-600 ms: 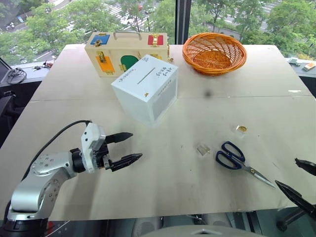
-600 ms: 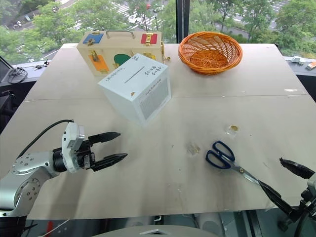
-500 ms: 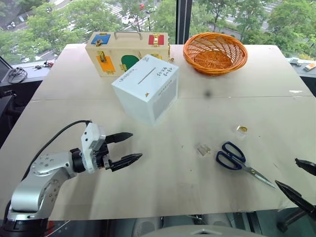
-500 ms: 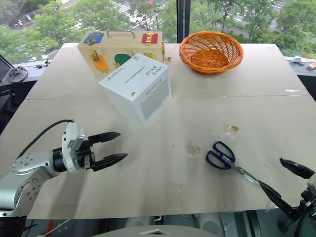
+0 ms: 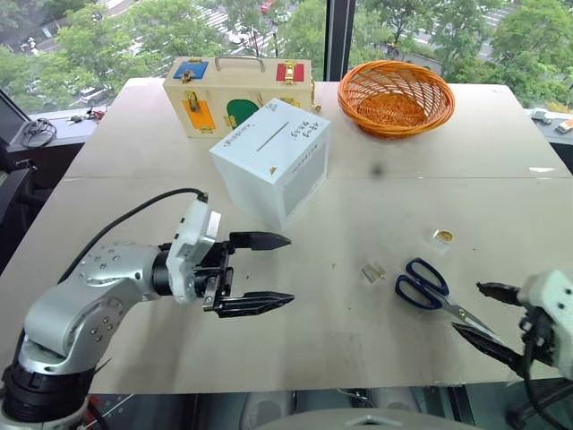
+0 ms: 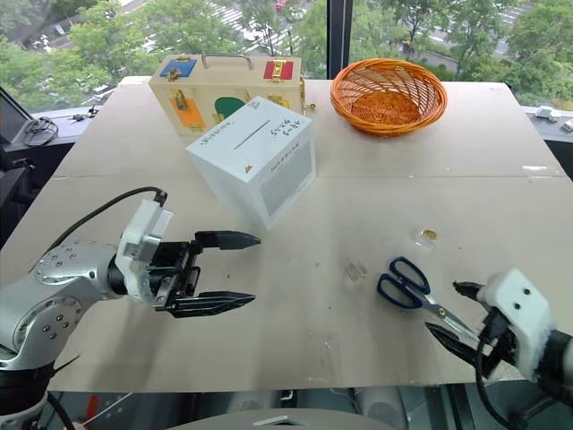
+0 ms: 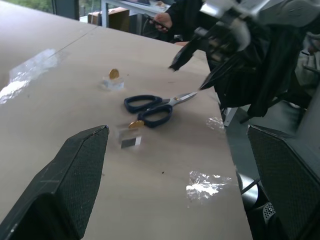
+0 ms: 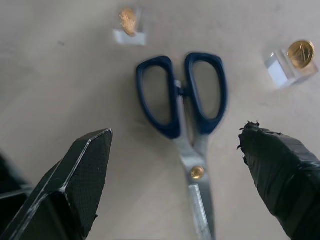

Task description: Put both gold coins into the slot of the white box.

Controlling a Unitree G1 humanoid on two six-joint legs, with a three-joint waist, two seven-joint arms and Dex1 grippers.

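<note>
Both gold coins [image 8: 301, 53] [image 8: 127, 20] are sitting in small clear holders on the surface just beyond the blue-handled scissors [image 8: 182, 105], nearest the right claw [image 6: 457, 312], which is hovering spread and empty.

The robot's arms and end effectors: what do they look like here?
Left arm: rounded silver-grey shells, black cable looping over, white wrist block. Left end effector: two black tapered fingers. Right end effector: the same black fingers behind a white block.
</note>
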